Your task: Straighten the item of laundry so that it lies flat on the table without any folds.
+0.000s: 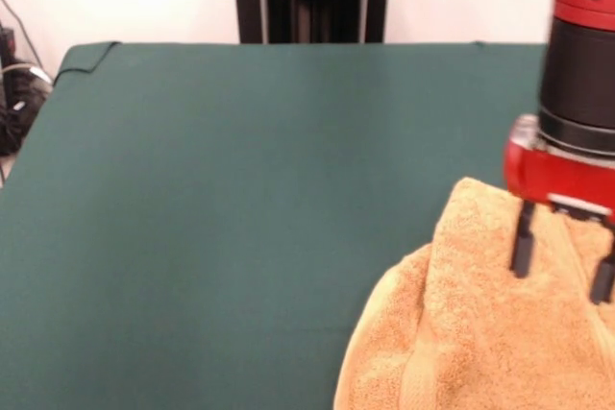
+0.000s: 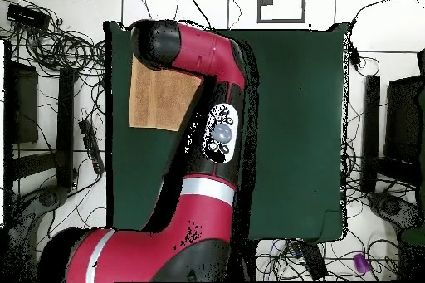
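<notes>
Table (image 1: 211, 218) bare beside corner towel (image 1: 461, 333).

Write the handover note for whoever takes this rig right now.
End effector: two dark fingers apart, open, holding nothing, tips over the upper part of the towel; contact with the cloth cannot be judged.
Towel: at a far corner of the table from the robot's base, partly hidden under the arm in the overhead view.
Done: the part that shows overhead looks spread out.
Left: the front view shows a rounded, doubled-looking edge at the towel's left side, so a fold probably remains to be pulled flat. Check the hidden part once the arm clears.
</notes>
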